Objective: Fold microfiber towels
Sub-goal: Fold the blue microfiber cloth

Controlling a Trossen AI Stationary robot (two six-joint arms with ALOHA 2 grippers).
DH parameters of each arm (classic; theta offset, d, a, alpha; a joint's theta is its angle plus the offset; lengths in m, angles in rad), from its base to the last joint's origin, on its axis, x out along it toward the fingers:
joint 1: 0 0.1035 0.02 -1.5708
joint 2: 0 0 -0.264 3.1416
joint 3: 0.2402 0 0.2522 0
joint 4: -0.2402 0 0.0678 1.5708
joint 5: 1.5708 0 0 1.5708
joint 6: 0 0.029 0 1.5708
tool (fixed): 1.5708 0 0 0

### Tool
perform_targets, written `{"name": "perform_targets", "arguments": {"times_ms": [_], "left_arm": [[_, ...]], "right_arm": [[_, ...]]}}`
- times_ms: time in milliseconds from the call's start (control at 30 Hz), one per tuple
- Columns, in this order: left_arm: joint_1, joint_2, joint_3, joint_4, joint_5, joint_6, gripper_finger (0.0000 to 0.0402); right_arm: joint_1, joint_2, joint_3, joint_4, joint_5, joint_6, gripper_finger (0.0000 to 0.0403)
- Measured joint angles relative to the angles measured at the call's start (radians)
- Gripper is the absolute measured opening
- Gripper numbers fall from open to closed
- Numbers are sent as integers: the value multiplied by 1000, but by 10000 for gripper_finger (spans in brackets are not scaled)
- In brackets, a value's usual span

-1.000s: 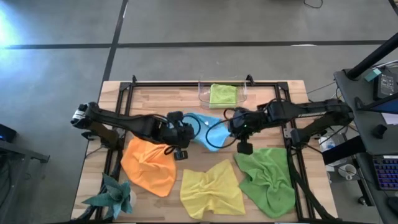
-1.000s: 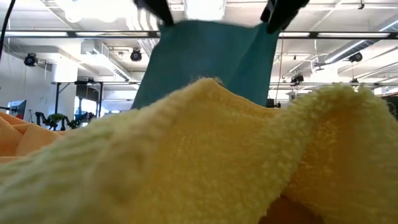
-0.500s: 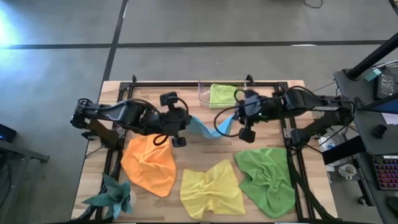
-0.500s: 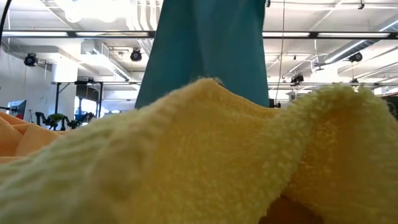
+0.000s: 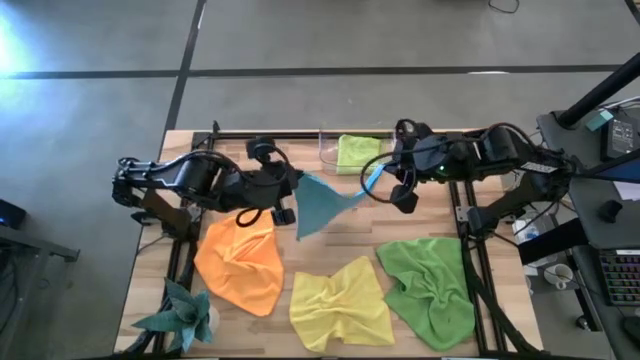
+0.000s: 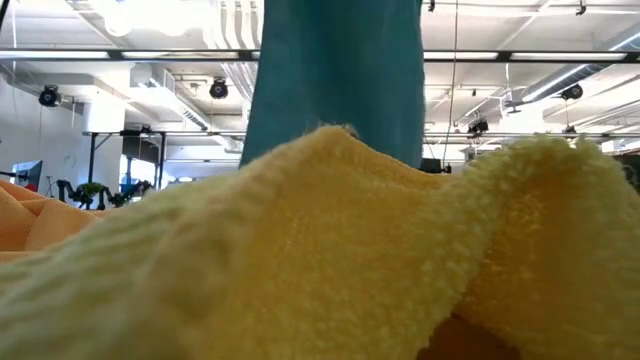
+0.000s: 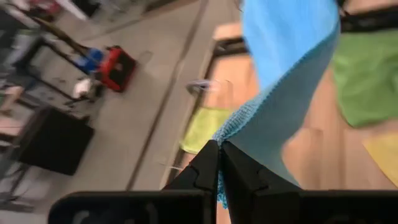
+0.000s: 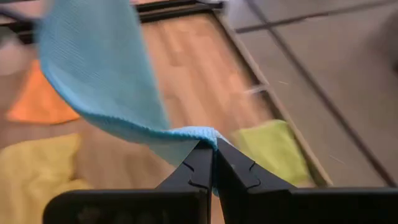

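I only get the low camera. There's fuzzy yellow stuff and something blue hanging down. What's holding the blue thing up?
Observer: Both grippers. The left gripper and the right gripper each pinch one edge of the blue towel, lifted over the table.
Operator: Is the yellow fuzzy thing a towel too?
Observer: Yes, the yellow towel lies crumpled at the table's near edge.
Operator: Any other towels?
Observer: An orange towel lies on the left, a green towel on the right.
Operator: Any folded already?
Observer: One lime towel sits in a clear tray at the far edge.
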Motion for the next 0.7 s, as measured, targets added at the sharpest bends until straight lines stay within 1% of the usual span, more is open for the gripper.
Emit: {"name": "perform_targets", "arguments": {"times_ms": [33,67,167,200,233,267,300,333,367,400,433,467,533,567,600,633,667,700], "left_arm": [[0,0,12,1,-25,0,0],[0,0,23,0,-51,1,0],[1,0,50,1,-156,2,0],[3,0,56,2,-199,3,0],[6,0,60,2,-228,6,0],[8,-1,62,3,-233,9,0],[13,-2,63,6,-232,9,0],[15,-1,62,9,-226,11,0],[16,3,60,10,-207,18,0],[18,8,59,12,-170,36,0],[19,14,57,25,-119,58,0],[18,22,54,43,-51,82,0],[18,41,52,70,84,143,0],[18,49,52,72,123,180,0],[18,58,51,66,114,216,0],[17,62,51,54,52,239,0],[16,63,51,31,-54,254,0],[18,63,50,11,-190,262,0]], "right_arm": [[1,3,6,-20,24,14,9],[1,7,10,-39,22,17,9],[-7,14,18,-60,-70,1,9],[-6,15,15,-51,-68,-2,9],[-5,15,10,-43,-33,3,9],[-5,15,7,-41,5,17,9],[-6,15,6,-43,-1,19,8],[-7,15,6,-40,-54,-1,8],[-9,14,4,-27,-131,-42,9],[-8,14,2,-4,-181,-87,9],[-2,15,1,24,-190,-114,9],[8,16,0,53,-173,-122,9],[13,16,1,78,-103,-111,9],[11,16,4,78,-62,-108,9],[8,15,8,80,-30,-106,8],[6,15,12,81,-11,-104,8],[6,15,16,80,-6,-103,8],[7,15,18,81,-17,-104,8]]}}
